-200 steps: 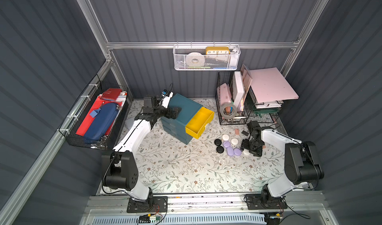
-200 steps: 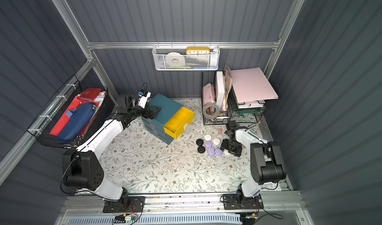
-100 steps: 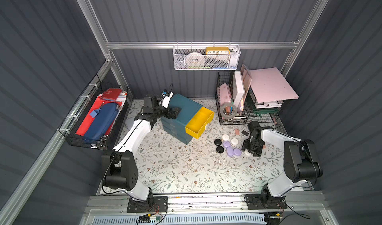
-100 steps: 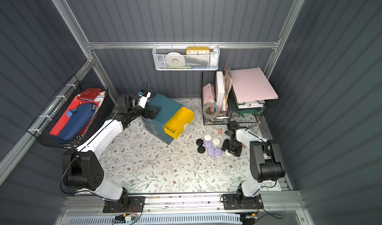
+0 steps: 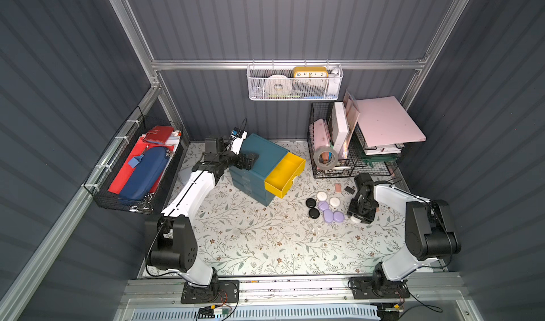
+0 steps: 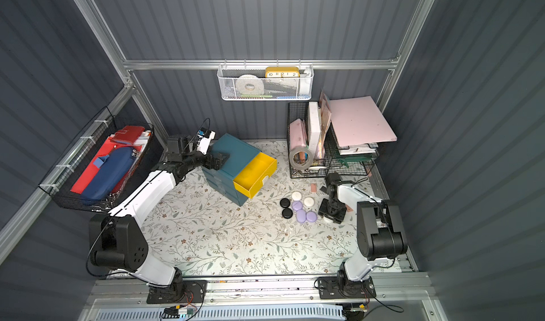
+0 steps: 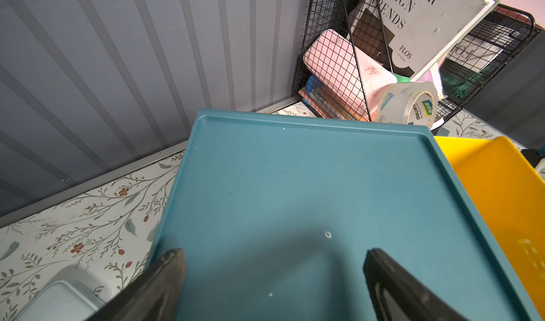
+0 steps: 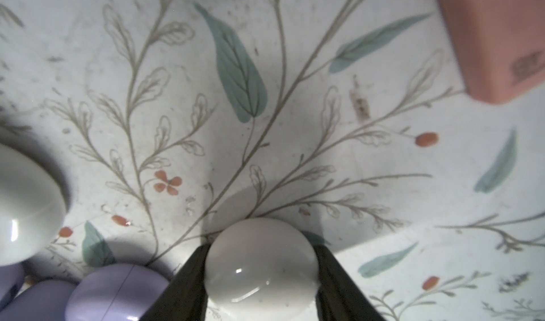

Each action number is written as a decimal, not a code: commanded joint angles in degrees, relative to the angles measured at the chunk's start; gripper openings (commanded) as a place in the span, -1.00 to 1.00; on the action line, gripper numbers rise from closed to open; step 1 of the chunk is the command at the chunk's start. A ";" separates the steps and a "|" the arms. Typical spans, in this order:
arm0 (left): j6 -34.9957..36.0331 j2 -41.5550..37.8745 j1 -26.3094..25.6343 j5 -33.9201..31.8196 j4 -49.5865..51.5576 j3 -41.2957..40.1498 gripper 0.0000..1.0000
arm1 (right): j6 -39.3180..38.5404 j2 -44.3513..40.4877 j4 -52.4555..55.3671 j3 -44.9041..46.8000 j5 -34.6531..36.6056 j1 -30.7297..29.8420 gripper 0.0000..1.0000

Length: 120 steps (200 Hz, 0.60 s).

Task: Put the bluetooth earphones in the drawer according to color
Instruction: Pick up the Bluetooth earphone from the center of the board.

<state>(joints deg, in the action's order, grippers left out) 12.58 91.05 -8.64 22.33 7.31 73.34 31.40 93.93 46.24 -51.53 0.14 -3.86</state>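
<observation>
in a top view the white case (image 5: pixel 355 220) is being nearly hidden under the right gripper (image 5: pixel 359 214), beside the other earphones (image 5: pixel 324 207), apart from the open yellow drawer (image 5: pixel 284 172). left wrist view: the left gripper (image 7: pixel 272 260) is being held, jaws spread, over the cabinet (image 7: pixel 295 186). right wrist view: the case is being pinched by smooth sides and may squirt out

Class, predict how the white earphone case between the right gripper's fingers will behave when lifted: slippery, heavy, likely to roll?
Probably slippery: the white earphone case is glossy, and the right gripper meets only its curved sides. Likely light, being smaller than the gripper. Rounded, so it may squirt out or rock if squeezed off-centre.
</observation>
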 commanded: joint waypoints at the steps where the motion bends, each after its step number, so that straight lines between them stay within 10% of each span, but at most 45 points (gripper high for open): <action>1: -1.24 2.91 0.10 -0.37 7.63 -2.41 0.99 | -0.31 1.05 -3.37 1.87 -3.68 -0.10 -0.47; 22: -1.25 2.82 0.12 -0.47 7.63 -2.33 0.99 | -1.15 -0.33 -4.08 1.70 -4.91 -0.10 -1.00; 120: -1.42 2.91 0.12 -0.40 7.63 -2.40 0.99 | -10.55 -25.59 -11.41 -4.43 -12.69 -0.19 -1.00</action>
<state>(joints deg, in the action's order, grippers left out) 12.58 91.09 -8.64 22.28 7.31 73.34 24.53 74.08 40.38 -52.69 -7.66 -3.88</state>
